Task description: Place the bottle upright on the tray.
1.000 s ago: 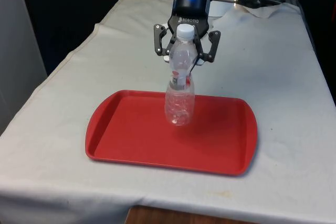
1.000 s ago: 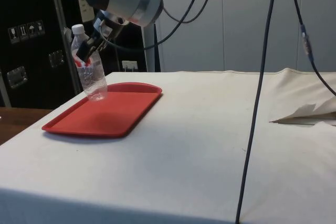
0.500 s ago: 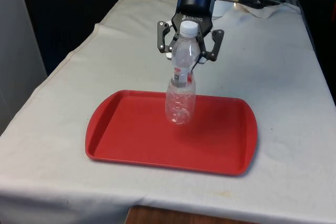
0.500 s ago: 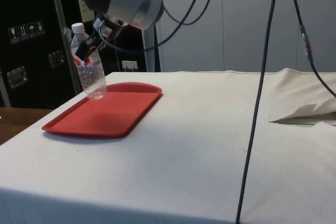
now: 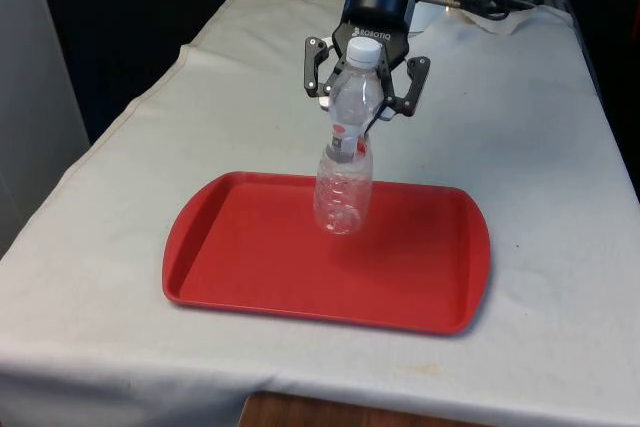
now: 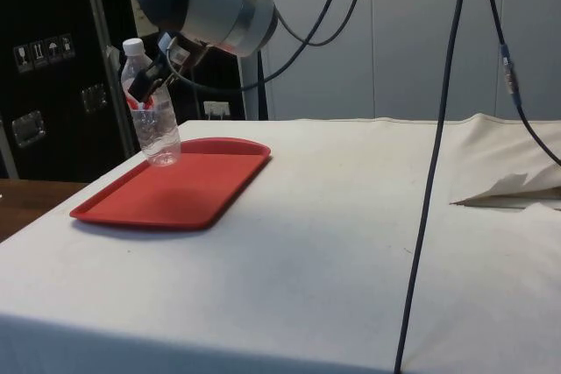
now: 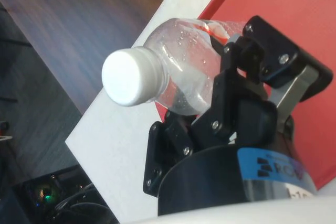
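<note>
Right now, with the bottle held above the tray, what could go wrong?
1. The bottle is held tilted above the red tray; it could fall.
2. The claw sits close around the bottle's upper part, so pulling away could snag and topple it.

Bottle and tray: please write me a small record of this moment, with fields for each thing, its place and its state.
bottle: clear plastic, white cap, red label; held in the hand, tilted
bottle place: in the air, above the tray
tray: red, flat on the white cloth
hand: closed on the bottle's upper part, gripping it
task state: bottle held above the tray, not set down yet
</note>
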Controlling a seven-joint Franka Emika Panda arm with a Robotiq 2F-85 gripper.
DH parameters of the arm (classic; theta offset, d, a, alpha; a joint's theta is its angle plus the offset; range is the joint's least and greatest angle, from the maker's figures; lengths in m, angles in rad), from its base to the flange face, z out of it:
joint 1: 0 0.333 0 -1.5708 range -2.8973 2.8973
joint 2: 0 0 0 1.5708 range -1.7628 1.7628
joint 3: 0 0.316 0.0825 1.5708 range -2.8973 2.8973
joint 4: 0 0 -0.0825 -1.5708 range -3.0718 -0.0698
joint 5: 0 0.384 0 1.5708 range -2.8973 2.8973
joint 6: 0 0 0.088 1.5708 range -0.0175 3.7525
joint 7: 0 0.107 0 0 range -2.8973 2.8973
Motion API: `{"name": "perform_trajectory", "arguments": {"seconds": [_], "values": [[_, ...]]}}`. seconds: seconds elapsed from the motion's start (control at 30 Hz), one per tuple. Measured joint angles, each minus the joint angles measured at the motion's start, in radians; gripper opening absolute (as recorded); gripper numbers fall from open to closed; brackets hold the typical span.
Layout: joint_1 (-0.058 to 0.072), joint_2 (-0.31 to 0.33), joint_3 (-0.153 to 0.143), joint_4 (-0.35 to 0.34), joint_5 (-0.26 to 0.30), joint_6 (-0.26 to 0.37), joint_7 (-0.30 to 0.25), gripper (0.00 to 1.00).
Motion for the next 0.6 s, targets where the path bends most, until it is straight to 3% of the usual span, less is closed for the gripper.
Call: {"name": "perform_trajectory", "arguments": {"seconds": [0.23,0.6], "values": [[-0.003,0.005,-0.004,0.003,0.000,0.002,0.008,0.33],[-0.005,0.005,-0.004,0.016,0.000,0.002,0.066,0.33]]}}
